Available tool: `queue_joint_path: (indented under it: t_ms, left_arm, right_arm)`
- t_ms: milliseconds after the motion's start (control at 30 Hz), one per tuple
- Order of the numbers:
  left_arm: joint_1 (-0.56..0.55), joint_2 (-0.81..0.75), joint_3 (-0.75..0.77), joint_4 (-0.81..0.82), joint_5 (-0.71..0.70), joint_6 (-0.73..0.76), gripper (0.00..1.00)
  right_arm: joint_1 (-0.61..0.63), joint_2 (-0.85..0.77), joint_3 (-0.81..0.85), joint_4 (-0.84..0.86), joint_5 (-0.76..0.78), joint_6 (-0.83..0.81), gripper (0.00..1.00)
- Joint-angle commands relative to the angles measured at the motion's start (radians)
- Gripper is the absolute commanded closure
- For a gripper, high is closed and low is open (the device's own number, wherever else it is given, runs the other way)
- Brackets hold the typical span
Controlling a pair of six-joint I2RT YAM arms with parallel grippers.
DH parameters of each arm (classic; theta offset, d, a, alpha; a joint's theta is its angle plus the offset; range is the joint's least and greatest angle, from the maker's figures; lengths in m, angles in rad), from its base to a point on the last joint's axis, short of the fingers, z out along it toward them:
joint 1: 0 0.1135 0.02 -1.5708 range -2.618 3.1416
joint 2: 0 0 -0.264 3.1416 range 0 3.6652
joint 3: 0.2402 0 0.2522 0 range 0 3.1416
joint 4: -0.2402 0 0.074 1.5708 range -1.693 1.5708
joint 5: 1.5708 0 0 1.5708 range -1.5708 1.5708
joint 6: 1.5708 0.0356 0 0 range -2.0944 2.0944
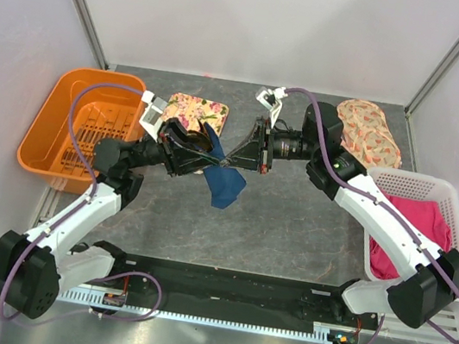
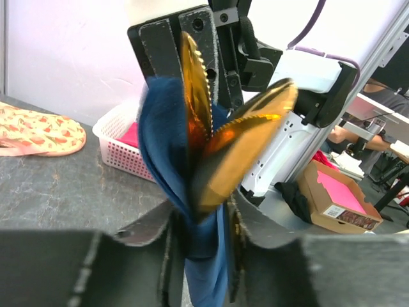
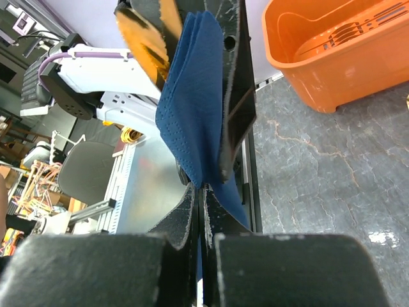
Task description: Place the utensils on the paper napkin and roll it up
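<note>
The navy paper napkin (image 1: 227,187) hangs in the air between both grippers, above the table's middle, loosely wrapped round the gold utensils (image 2: 243,147). My left gripper (image 1: 205,152) is shut on the bundle of napkin and utensils (image 2: 204,224); a spoon bowl and a serrated gold piece (image 2: 195,83) stick out of the blue folds (image 2: 160,147). My right gripper (image 1: 233,159) faces it and is shut on the napkin's edge (image 3: 204,195). In the right wrist view the napkin (image 3: 192,109) stands up from the jaws, with a gold utensil (image 3: 150,38) behind it.
A floral tray (image 1: 191,113) lies just behind the left gripper. An orange basket (image 1: 80,122) stands at the left, also in the right wrist view (image 3: 339,51). A white basket (image 1: 432,191) with pink cloth (image 1: 413,227) stands at the right. A floral cloth (image 1: 367,128) lies at back right.
</note>
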Motion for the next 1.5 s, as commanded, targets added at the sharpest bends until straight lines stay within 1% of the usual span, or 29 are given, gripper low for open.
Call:
queue_joint_path:
  t_ms: [0,33,100,267,400,433,467,500,567,600,667,700,767,800,833,900,933,1033,1067,1100,1133,1167,1233,1267,1367,1467]
  left_arm:
    - [-0.002,-0.016,0.034,0.054,-0.004,-0.037,0.71]
    - [0.0,-0.016,0.036,0.054,-0.001,-0.038,0.78]
    - [-0.002,-0.017,0.039,0.043,-0.001,-0.037,0.98]
    - [-0.002,-0.017,0.048,0.0,-0.008,-0.032,0.98]
    - [0.001,0.0,0.063,-0.066,-0.011,-0.041,0.98]
    - [0.006,0.003,0.066,-0.074,-0.022,-0.058,0.98]
    - [0.01,0.004,0.066,-0.08,-0.027,-0.063,0.98]
    - [0.013,0.012,0.071,-0.101,-0.033,-0.067,0.98]
    - [0.018,0.021,0.077,-0.121,-0.051,-0.095,0.98]
    - [0.021,0.026,0.085,-0.141,-0.056,-0.098,0.98]
    - [0.02,0.038,0.094,-0.153,-0.059,-0.106,0.98]
    - [0.023,0.041,0.106,-0.173,-0.065,-0.107,0.98]
    - [0.036,0.055,0.116,-0.219,-0.099,-0.125,0.98]
    - [0.042,0.061,0.131,-0.245,-0.132,-0.135,0.98]
    - [0.046,0.07,0.14,-0.291,-0.151,-0.136,0.98]
    - [0.053,0.081,0.169,-0.328,-0.21,-0.121,0.98]
    - [0.055,0.082,0.18,-0.382,-0.235,-0.113,0.98]
    - [0.081,0.102,0.226,-0.497,-0.347,-0.096,0.98]
    - [0.101,0.118,0.243,-0.585,-0.372,-0.087,0.98]
    - [0.113,0.127,0.273,-0.621,-0.424,-0.08,0.98]
    - [0.122,0.136,0.287,-0.644,-0.444,-0.076,0.98]
    - [0.134,0.145,0.319,-0.719,-0.465,-0.073,0.98]
    - [0.139,0.167,0.335,-0.755,-0.514,-0.081,0.98]
    - [0.141,0.173,0.347,-0.77,-0.519,-0.081,0.98]
    - [0.141,0.182,0.356,-0.787,-0.536,-0.084,0.98]
    - [0.141,0.185,0.359,-0.79,-0.542,-0.095,0.98]
  right_arm:
    - [0.003,-0.027,0.032,0.055,-0.003,-0.022,1.0]
    - [0.005,-0.027,0.032,0.054,0.0,-0.022,1.0]
    - [0.002,-0.024,0.03,0.054,0.012,-0.024,1.0]
    - [-0.001,-0.015,0.038,0.052,0.028,-0.021,1.0]
    - [-0.009,-0.009,0.041,0.049,0.049,-0.025,1.0]
    - [-0.012,-0.009,0.043,0.042,0.054,-0.024,0.92]
    - [-0.015,-0.006,0.044,0.039,0.055,-0.022,0.89]
    - [-0.021,-0.006,0.046,0.036,0.057,-0.022,0.81]
    - [-0.033,-0.009,0.044,0.025,0.071,-0.025,0.69]
    - [-0.037,-0.009,0.046,0.022,0.074,-0.025,0.55]
    - [-0.049,-0.012,0.052,0.003,0.097,-0.027,0.35]
    - [-0.055,-0.012,0.056,-0.003,0.106,-0.025,0.2]
    - [-0.069,-0.013,0.075,-0.066,0.164,-0.05,0.09]
    - [-0.073,-0.013,0.079,-0.098,0.175,-0.057,0.07]
    - [-0.076,-0.013,0.084,-0.116,0.187,-0.065,0.07]
    - [-0.083,-0.022,0.087,-0.145,0.243,-0.084,0.07]
    - [-0.084,-0.03,0.086,-0.161,0.265,-0.09,0.07]
    - [-0.087,-0.033,0.089,-0.257,0.377,-0.146,0.08]
    - [-0.087,-0.032,0.096,-0.288,0.461,-0.16,0.1]
    - [-0.087,-0.03,0.095,-0.338,0.498,-0.172,0.13]
    - [-0.089,-0.027,0.089,-0.354,0.525,-0.176,0.16]
    - [-0.089,-0.029,0.081,-0.36,0.537,-0.174,0.25]
    - [-0.087,-0.029,0.063,-0.35,0.534,-0.153,0.37]
    - [-0.086,-0.027,0.061,-0.34,0.525,-0.143,0.46]
    - [-0.084,-0.013,0.078,-0.334,0.5,-0.128,0.59]
    - [-0.064,-0.001,0.087,-0.324,0.506,-0.12,0.63]
